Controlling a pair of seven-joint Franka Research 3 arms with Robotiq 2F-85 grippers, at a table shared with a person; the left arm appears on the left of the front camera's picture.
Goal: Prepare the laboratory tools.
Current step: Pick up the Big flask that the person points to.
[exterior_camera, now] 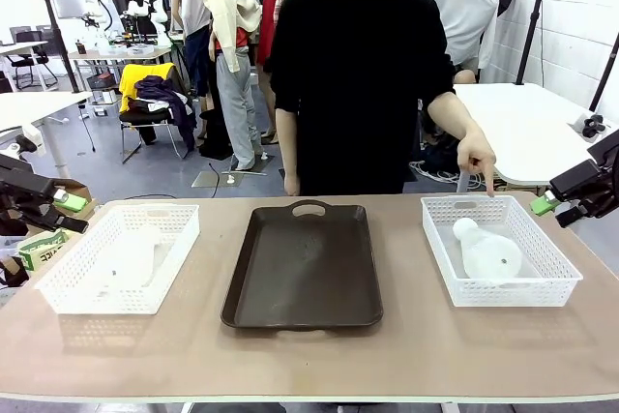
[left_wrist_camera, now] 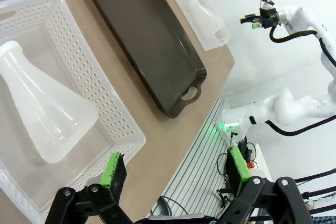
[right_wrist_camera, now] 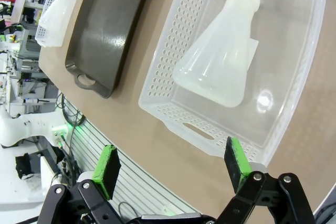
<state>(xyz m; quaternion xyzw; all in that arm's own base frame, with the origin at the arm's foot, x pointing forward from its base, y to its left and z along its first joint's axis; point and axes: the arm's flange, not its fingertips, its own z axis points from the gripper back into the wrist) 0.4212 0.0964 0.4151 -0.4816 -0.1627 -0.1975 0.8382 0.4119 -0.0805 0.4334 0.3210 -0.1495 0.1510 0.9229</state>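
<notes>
From where I stand, the left gripper [exterior_camera: 73, 212] hangs off the table's [exterior_camera: 406, 355] left edge, just beside the left basket [exterior_camera: 58, 287], its arm coming in low and level with the fingers aimed inward; the left wrist view shows its jaws spread wide with nothing between the green pads [left_wrist_camera: 114, 174]; the right gripper [exterior_camera: 552, 208] mirrors it at the far right, just beside the right basket [exterior_camera: 561, 282], jaws likewise wide apart and empty, pads [right_wrist_camera: 236, 163] held outside that basket, off its right side near the far corner; one frosted flask [left_wrist_camera: 44, 111] lies on its side in the left basket, neck towards one end and the broad base towards the other; the second flask [exterior_camera: 488, 250] lies on its side in the right basket, neck pointing towards the far left corner, base nearer the robot; the dark tray [exterior_camera: 305, 263] sits between the two baskets, apart from both, with nothing on it; the person stands at the far side, one arm lowered and stretched out, the hand [exterior_camera: 476, 155] pointing down at the far rim of the right basket; I cannot tell whether a finger touches it.
</notes>
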